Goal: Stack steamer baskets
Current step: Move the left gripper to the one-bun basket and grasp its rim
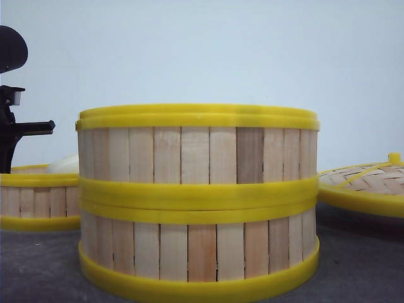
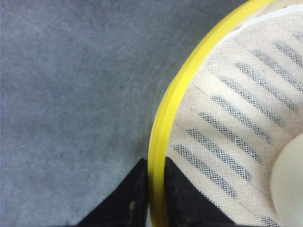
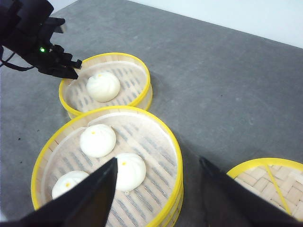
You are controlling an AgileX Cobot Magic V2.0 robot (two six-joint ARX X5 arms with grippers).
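The third steamer basket (image 3: 105, 85), holding one bun (image 3: 103, 86), sits alone on the grey table (image 3: 213, 80), its yellow rim pinched between the nearly closed fingers of the left claw (image 2: 155, 198). Beside it stands the two-basket stack (image 1: 197, 199), with three buns in its top tier. The right claw (image 3: 158, 189) hangs open and empty above, near the woven lid (image 1: 369, 183). The grasp looks set; next comes lifting the basket level and centring it over the stack.

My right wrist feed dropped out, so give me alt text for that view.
Two stacked steamer baskets hold three white buns below the open right gripper. Beyond, the left gripper is at the rim of a single basket holding one bun; a woven lid lies on the grey table.
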